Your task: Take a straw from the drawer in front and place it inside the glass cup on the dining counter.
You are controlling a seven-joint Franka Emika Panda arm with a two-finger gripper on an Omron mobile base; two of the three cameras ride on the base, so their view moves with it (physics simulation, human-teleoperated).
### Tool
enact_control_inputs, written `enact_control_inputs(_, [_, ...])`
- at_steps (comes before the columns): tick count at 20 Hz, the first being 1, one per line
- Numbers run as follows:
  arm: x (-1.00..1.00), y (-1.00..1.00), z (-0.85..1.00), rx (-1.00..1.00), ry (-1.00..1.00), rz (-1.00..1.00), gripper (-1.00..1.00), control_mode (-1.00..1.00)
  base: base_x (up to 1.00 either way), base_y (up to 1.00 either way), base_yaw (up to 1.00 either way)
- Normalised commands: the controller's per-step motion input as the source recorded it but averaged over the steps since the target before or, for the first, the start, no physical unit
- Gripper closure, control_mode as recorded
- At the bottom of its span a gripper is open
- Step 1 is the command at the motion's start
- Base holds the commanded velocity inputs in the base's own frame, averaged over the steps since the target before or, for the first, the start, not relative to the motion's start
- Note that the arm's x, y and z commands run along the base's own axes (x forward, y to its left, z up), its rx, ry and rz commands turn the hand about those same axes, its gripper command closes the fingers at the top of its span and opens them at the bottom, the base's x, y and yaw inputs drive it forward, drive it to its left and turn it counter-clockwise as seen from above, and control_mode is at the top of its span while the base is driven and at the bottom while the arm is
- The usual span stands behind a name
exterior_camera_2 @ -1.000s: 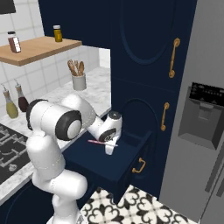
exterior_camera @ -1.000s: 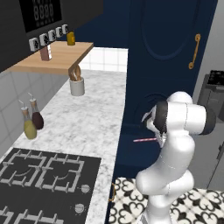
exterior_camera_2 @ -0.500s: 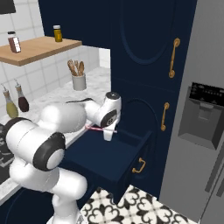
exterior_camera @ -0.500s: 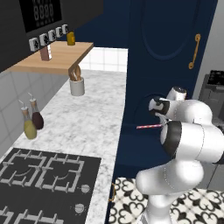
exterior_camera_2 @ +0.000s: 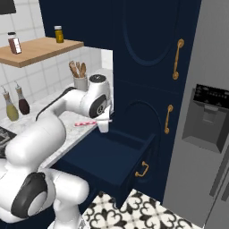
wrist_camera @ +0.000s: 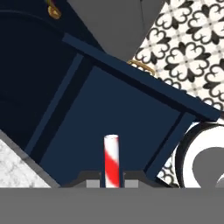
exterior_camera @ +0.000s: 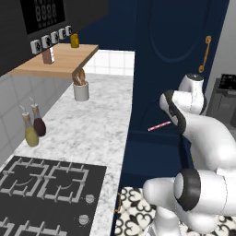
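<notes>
The navy drawer (exterior_camera_2: 117,157) stands open at centre frame. I've lifted the straw (exterior_camera_2: 86,123) clear of it, gripper (exterior_camera_2: 103,121) pinching it; cup next.

You have the gripper (exterior_camera_2: 103,126) above the open drawer (exterior_camera_2: 112,163), with the straw (exterior_camera_2: 87,123) lying crosswise between its fingers, sticking out toward the marble worktop (exterior_camera: 92,133) on the left. The utensil holder (exterior_camera: 81,91) stands farther back there, two bottles (exterior_camera: 34,129) by the wall.
</notes>
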Motion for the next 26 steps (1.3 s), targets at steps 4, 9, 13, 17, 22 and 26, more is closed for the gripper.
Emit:
enact_control_inputs(4, [-0.42,0.34,1.00,-0.26,-0.18,0.33,1.00,-1.00,0.00,0.00,0.00])
enact_control_inputs(9, [-0.28,0.33,1.00,-0.15,-0.22,0.35,1.00,-1.00,0.00,0.00,0.00])
enact_control_inputs(13, [-0.39,0.24,0.81,-0.02,-0.32,0.30,1.00,-1.00,0.00,0.00,0.00])
enact_control_inputs(17, [-0.59,0.03,0.54,-0.03,-0.35,0.19,1.00,-1.00,0.00,0.00,0.00])
enact_control_inputs(22, [-0.16,0.00,0.07,-0.01,-0.07,0.02,1.00,1.00,-0.79,0.00,0.01])
enact_control_inputs(26, [0.00,0.00,0.00,0.00,0.00,0.00,1.00,1.00,-1.00,-0.02,0.00])
